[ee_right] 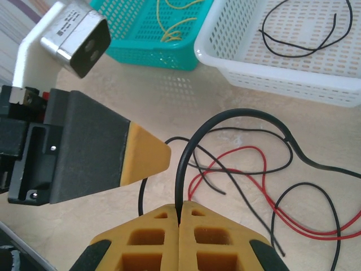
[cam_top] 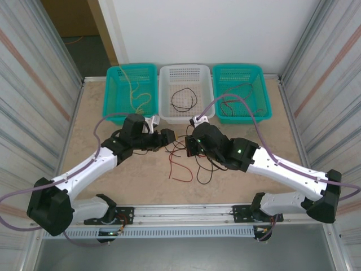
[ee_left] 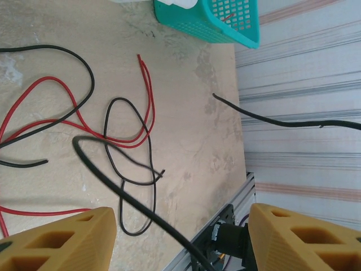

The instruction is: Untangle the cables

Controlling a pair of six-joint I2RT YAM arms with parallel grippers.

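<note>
right gripper [ee_right: 179, 219]: clenched on black cable [ee_right: 237, 113], mid-table | left gripper [ee_left: 181, 226]: fingers released, wide apart, just left of the right one | cables [cam_top: 181, 165]: red and black tangle on table [cam_top: 130, 183], below and near side of both grippers | far edge: yellow cable [cam_top: 135, 93] in left basket [cam_top: 111, 90], black strand [cam_top: 183, 103] in white basket [cam_top: 162, 96]

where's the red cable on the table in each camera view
top external: red cable lies mid-table, nearer the arm bases than the white basket.
left wrist: red cable runs across the left and centre, its narrow loop pointing up toward the teal basket.
right wrist: red cable is at lower right, below the white basket.
shared landmark: the thin black cable looping across it.
</note>
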